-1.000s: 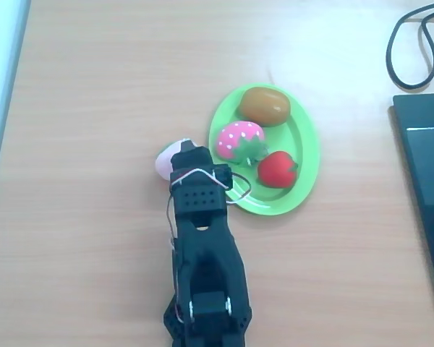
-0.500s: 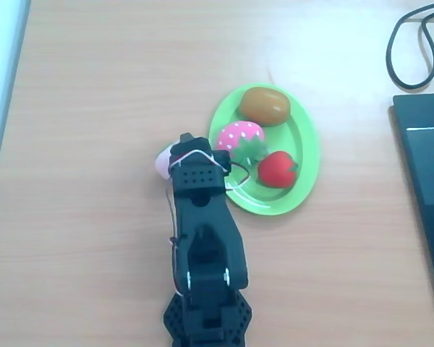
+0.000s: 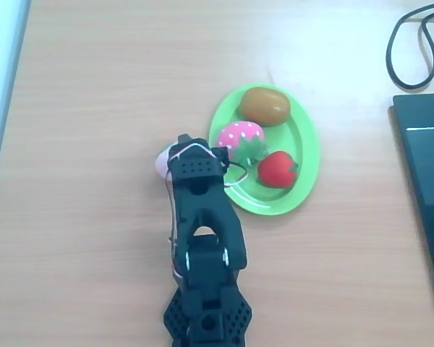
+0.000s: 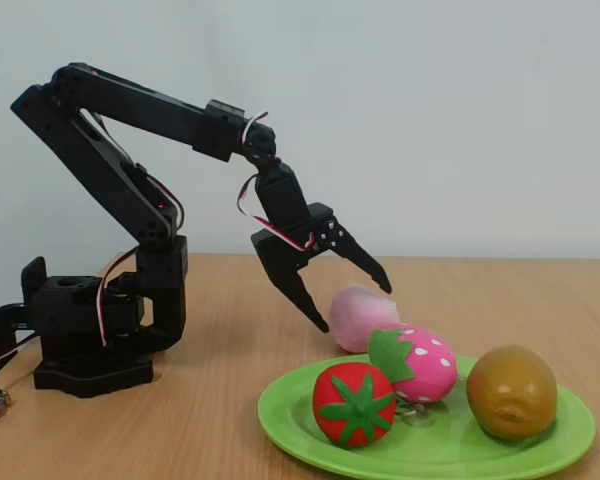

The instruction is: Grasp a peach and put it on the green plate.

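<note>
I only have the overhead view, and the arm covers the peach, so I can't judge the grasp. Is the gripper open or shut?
Observer: Open. In the fixed view the gripper has its jaws spread wide.
Operator: Where do the fingers sit against the peach?
Observer: One fingertip is low, at the left of the peach; the other reaches over its top.
Operator: Is the peach off the table?
Observer: It seems not. It looks to be resting on the table, behind the strawberry and outside the green plate.
</note>
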